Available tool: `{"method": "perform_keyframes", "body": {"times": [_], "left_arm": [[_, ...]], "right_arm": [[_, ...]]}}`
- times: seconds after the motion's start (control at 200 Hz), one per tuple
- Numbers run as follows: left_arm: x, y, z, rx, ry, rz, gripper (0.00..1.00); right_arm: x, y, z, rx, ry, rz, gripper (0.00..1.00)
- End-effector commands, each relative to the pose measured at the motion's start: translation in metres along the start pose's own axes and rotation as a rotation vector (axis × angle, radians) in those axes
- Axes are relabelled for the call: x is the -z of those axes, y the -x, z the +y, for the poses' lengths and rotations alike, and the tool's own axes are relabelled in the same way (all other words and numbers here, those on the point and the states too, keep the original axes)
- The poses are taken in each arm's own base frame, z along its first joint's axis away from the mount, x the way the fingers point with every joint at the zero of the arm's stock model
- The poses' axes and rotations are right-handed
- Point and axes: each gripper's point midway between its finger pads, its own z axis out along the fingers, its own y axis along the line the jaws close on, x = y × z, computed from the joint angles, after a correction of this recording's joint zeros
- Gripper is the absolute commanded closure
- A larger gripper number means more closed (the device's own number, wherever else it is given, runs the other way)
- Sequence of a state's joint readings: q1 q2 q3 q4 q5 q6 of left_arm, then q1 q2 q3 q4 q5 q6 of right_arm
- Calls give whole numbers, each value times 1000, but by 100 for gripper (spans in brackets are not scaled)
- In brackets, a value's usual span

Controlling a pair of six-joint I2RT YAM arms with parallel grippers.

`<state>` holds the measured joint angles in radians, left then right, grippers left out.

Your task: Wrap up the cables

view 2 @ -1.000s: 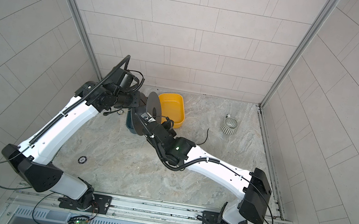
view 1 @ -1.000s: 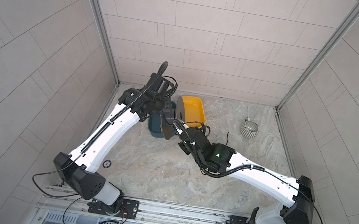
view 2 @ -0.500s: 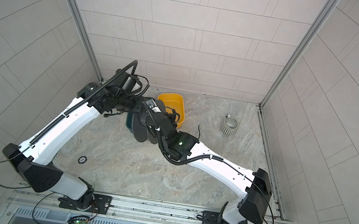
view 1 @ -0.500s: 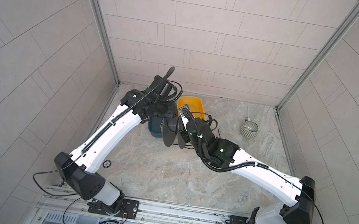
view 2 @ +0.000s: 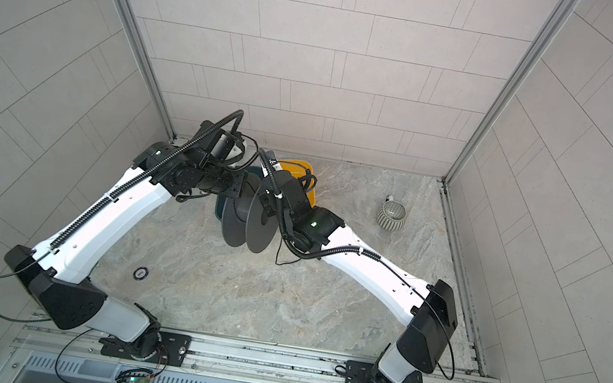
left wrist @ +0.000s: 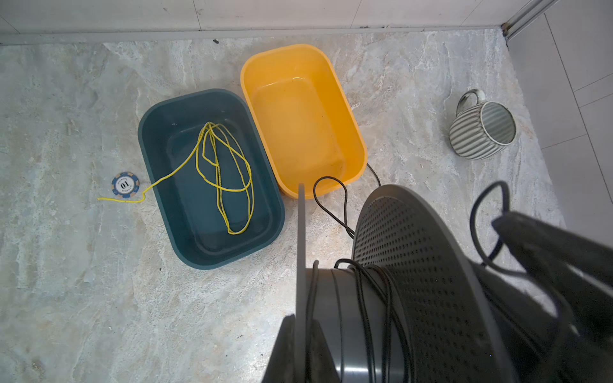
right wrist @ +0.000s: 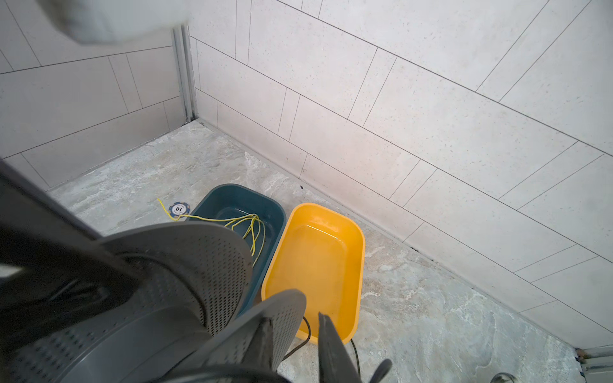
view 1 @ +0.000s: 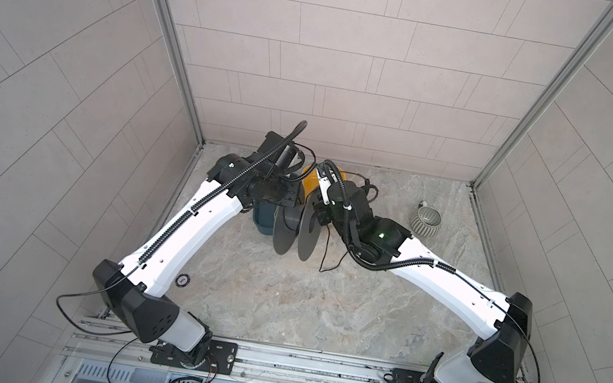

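Black cable, a single thin wire, lies in several loose turns around the hub of a grey spool with two perforated flanges. In both top views the spool stands with its flanges on edge between the two arms, toward 12 o'clock of the marble surface. A free tail of the cable drops from the spool to the surface at about 5 o'clock of it. In the left wrist view another slack loop lies on the surface beside the yellow tub.

The left gripper has its jaws closed tight on the rim of one flange. The right gripper sits at the other flange with its jaws a narrow gap apart. The cable crosses behind that gap, and I cannot tell whether it touches a finger.

A teal tub lies side by side with the yellow one. It holds a looped yellow-green cord, and one end of the cord trails over the rim to a poker chip. In a top view another chip is at 8 o'clock of the spool, and a striped mug is at about 3 o'clock, well apart.
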<state>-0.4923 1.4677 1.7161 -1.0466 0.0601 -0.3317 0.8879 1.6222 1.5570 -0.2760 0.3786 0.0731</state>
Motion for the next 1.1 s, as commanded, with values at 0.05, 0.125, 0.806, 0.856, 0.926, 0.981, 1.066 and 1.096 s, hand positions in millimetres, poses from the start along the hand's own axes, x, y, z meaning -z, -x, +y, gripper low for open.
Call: {"method": "perform_keyframes", "body": {"times": [0.05, 0.125, 0.806, 0.856, 0.926, 0.981, 1.066, 1.096], "left_arm": [[27, 5, -19, -104, -97, -67, 100], [33, 6, -20, -132, -106, -79, 100], [61, 14, -37, -251, -200, -55, 100], [62, 14, -38, -253, -207, -56, 100], [64, 15, -40, -258, -217, -57, 100], [65, 16, -41, -257, -218, -61, 100], [66, 16, -42, -254, -223, -56, 100], [66, 16, -42, -253, -226, -54, 100]], "right_arm": [[-12, -2, -8, -53, 32, 29, 76], [-19, -8, -19, -80, 32, 54, 76], [6, -101, -45, -225, 333, 249, 37], [15, -103, -43, -239, 361, 238, 33], [25, -107, -43, -244, 379, 220, 27], [33, -108, -43, -246, 390, 207, 25], [41, -113, -39, -251, 422, 192, 25], [43, -114, -36, -255, 441, 182, 26]]}}
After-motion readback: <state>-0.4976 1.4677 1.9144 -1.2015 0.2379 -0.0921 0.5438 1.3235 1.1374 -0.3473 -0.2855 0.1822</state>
